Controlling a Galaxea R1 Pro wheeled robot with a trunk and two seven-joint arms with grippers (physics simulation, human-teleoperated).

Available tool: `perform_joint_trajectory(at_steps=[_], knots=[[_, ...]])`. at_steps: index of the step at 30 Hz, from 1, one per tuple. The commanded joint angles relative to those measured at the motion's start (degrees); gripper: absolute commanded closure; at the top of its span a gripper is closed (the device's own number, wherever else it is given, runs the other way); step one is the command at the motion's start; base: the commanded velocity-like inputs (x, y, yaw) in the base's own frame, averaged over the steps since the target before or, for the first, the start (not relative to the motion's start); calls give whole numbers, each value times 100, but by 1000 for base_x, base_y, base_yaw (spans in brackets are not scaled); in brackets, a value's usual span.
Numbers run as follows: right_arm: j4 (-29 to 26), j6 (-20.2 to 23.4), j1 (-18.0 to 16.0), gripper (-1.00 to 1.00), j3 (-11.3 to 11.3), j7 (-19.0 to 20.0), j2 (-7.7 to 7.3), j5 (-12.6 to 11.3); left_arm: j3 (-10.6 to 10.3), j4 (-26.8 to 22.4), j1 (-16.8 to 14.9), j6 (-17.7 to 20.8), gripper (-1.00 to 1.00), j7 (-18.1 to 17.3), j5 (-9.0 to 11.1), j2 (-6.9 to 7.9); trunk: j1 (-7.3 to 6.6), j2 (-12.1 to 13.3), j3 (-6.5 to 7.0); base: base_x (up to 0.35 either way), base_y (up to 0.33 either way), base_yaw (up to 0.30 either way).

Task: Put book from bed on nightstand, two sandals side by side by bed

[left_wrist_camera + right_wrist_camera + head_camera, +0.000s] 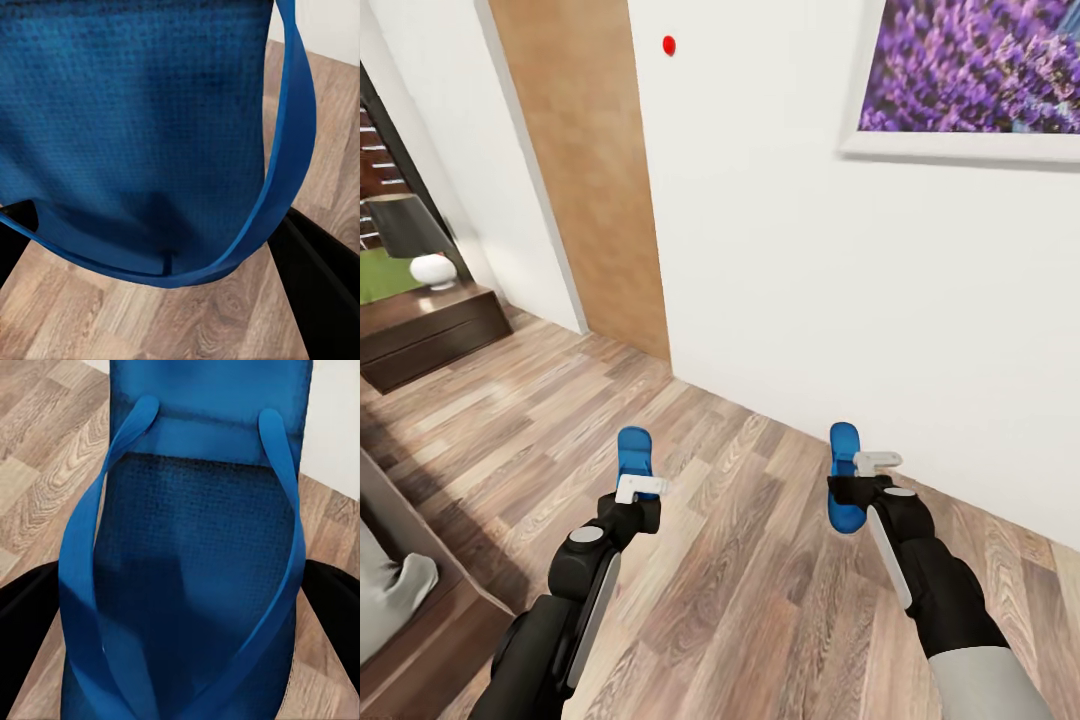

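I hold one bright blue sandal in each hand above the wood-plank floor. My left gripper [637, 478] is shut on the left sandal [634, 448], whose sole and strap [292, 150] loom close between the black fingers [319, 285]. My right gripper [857, 478] is shut on the right sandal [844, 500]; both of its straps [82, 540] show between the black fingers [22, 615]. A corner of the bed's dark frame [430, 625] and grey mattress [390, 590] sits at the lower left. A nightstand [420, 335] stands at the far left. The book is out of view.
A white wall [810, 250] runs close ahead and to the right, carrying a purple picture [970, 70]. A wooden door [590, 170] is set in it. A black-shaded lamp [415, 235] sits on the nightstand. Bare floor [740, 560] stretches between bed and wall.
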Motion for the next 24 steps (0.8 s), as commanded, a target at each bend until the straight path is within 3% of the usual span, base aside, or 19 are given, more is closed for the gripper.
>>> perform_joint_trajectory(at_steps=[1,24], knots=[[-7,27,-2,100,11,-21,-5,5,-7,-5,-4,30,100,-5,-58,-2,2,-2,-5,241,-248,274],[-6,34,-2,100,11,-22,-5,-9,-75,-5,-4,35,100,-11,-30,-10,2,-2,-5,227,-263,274]])
